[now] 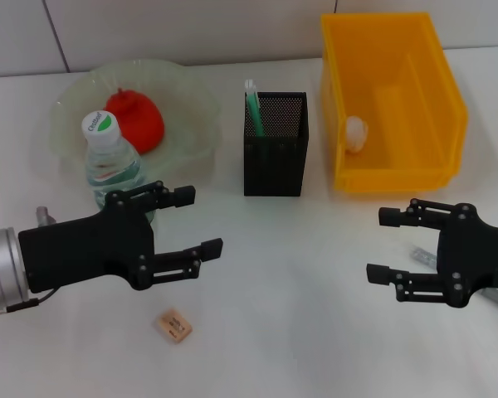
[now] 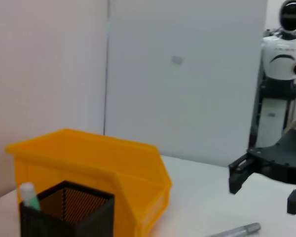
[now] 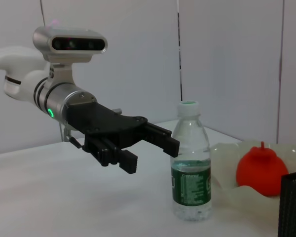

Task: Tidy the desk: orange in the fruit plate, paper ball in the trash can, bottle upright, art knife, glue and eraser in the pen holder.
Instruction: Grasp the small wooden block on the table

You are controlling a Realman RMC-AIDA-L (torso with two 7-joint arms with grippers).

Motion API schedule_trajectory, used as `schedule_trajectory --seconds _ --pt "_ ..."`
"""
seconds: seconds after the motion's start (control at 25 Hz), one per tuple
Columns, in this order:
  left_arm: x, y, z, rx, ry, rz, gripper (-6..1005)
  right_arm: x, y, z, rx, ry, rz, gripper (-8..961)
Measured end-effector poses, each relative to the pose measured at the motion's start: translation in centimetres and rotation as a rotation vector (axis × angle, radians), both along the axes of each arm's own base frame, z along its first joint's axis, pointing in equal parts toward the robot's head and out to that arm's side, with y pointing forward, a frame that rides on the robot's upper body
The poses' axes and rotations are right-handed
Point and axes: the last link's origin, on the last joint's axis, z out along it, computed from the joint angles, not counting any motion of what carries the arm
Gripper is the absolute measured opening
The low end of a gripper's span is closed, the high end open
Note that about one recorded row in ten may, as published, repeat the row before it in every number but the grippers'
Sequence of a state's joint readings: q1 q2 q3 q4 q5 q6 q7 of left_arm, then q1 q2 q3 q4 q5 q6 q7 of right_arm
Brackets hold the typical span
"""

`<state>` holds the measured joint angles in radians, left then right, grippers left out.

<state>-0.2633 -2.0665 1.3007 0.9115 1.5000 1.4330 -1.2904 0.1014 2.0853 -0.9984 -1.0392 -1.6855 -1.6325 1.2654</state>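
Left end effector (image 1: pixel 201 222), fingers spread, is hovering beside the upright clear plastic bottle (image 1: pixel 109 162). Right end effector (image 1: pixel 383 245), also spread and empty, is hovering over the white tabletop (image 1: pixel 299 332). The orange (image 1: pixel 136 119) is lying in the translucent fruit plate (image 1: pixel 187 104); the tan eraser (image 1: pixel 174 326) is lying on the tabletop near the left end effector.

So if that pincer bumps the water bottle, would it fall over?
Possibly. The water bottle stands upright, tall on a narrow base, so a knock near its cap could tip it. It looks mostly full, which should steady it somewhat. On its side, its round body would probably roll.
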Motion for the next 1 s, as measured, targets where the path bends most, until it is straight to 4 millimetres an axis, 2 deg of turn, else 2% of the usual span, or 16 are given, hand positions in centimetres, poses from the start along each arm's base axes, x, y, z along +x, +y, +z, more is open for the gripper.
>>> schedule_trajectory --seconds 0.12,0.32,0.64,0.8,1.0 --pt "-0.4 0.1 0.1 0.003 0.01 0.026 803 0.2 0.0 0.3 0.016 0.001 -0.008 767" --pt "-1.7 0.7 0.5 0.017 0.131 0.122 802 0.5 0.1 0.6 0.028 0.007 -0.021 766" --pt "-1.6 0.7 1.7 0.015 0.23 0.157 802 0.8 0.5 0.6 0.036 0.026 -0.046 766" --pt "0.0 0.2 4.4 0.072 0.377 0.139 802 0.9 0.7 0.9 0.05 0.032 -0.052 766" --pt "1.8 -0.4 4.5 -0.007 0.476 0.193 802 1.0 0.6 0.9 0.051 0.038 -0.06 766"
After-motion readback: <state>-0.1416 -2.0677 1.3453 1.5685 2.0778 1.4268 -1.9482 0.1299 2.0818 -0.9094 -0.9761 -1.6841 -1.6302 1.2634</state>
